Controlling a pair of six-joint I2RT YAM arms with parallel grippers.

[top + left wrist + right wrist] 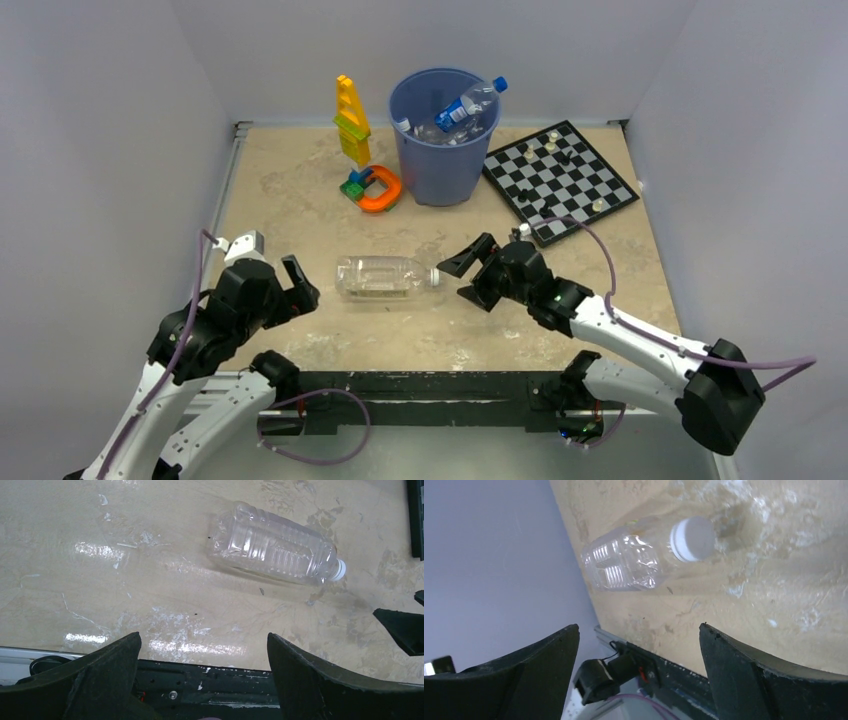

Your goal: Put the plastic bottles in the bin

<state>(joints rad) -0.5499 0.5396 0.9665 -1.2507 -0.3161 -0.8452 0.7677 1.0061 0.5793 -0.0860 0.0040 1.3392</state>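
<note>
Ribbed clear bottle [385,277], white cap, marbled table [300,190]

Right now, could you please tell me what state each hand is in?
Left hand: open, holding nothing.
Right hand: open, holding nothing; the clear bottle lies between the two hands, touched by neither.

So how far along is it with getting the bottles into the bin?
Partly done. Done: the bin already holds bottles, a blue-capped bottle poking above its rim. In hand: nothing; the left jaws and right jaws stand open either side of the clear bottle lying on the table. Left: grasp that one and drop it in.
</note>
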